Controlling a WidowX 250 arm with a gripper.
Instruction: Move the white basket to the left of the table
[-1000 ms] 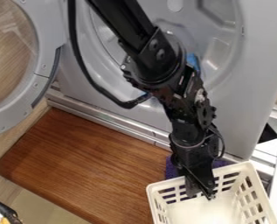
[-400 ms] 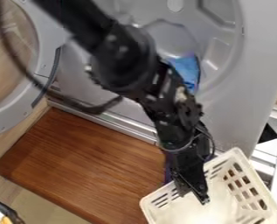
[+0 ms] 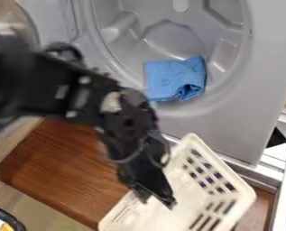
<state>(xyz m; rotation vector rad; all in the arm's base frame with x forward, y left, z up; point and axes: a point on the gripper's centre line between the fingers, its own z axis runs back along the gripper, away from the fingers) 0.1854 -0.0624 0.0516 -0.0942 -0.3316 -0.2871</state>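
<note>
My gripper (image 3: 158,201) hangs over the left part of the white basket (image 3: 187,182), closed on its slotted wall. The basket is at the bottom centre, turned at an angle and tilted. Its left part overlaps the brown wooden tabletop (image 3: 63,167), and its slotted right side lies over the board's right part. The gripper covers part of the basket's rim, and the basket's lower end is cut off by the view's bottom edge.
A grey machine drum with a folded blue cloth (image 3: 169,81) stands behind the table. Metal rails (image 3: 271,169) run along the right. The arm blocks part of the round door at upper left. A black and yellow object (image 3: 2,219) sits at the bottom left corner.
The arm has swung left, and the basket has shifted left with the gripper, turning and tilting. The blue cloth, earlier mostly behind the arm, is now uncovered.
</note>
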